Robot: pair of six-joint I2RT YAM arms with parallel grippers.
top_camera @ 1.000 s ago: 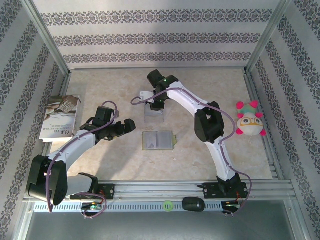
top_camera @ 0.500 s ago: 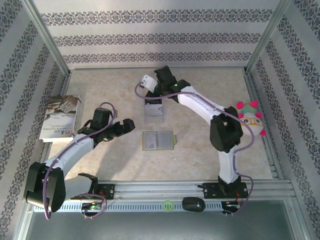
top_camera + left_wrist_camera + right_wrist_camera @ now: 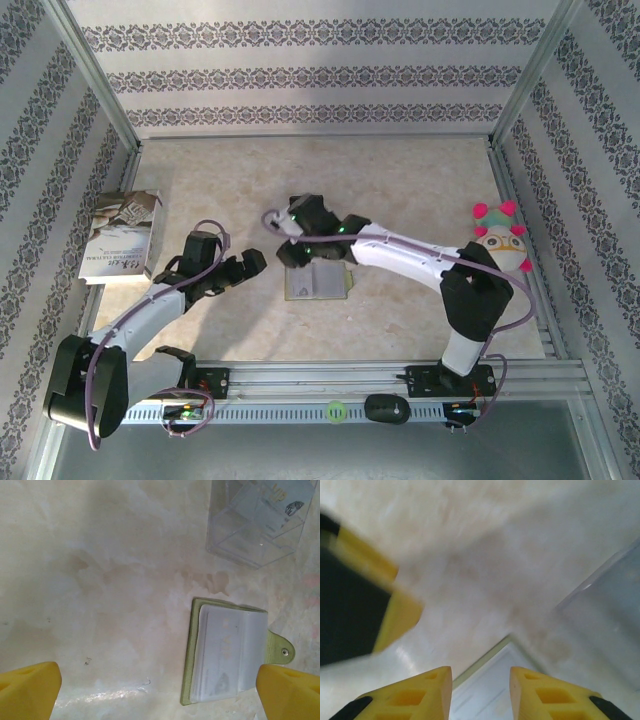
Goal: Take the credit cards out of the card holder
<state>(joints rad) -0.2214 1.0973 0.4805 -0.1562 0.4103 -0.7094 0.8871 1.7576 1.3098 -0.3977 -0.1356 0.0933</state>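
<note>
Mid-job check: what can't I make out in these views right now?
- Card count in the card holder: left wrist view, glossy pockets hide it.
- Right gripper touching the holder or not: right wrist view, motion blur.
- Holder's far edge: top view, under the right arm.
- Clear box: left wrist view, cut off by the top edge.

The worktop is a pale cream, marbled surface with faint brownish blotches, evenly lit and showing a soft sheen in places. A back wall and side walls of white panels printed with horizontal bands of dark floral pattern enclose it, joined at the corners by aluminium posts. A slotted metal rail runs along its near edge.
</note>
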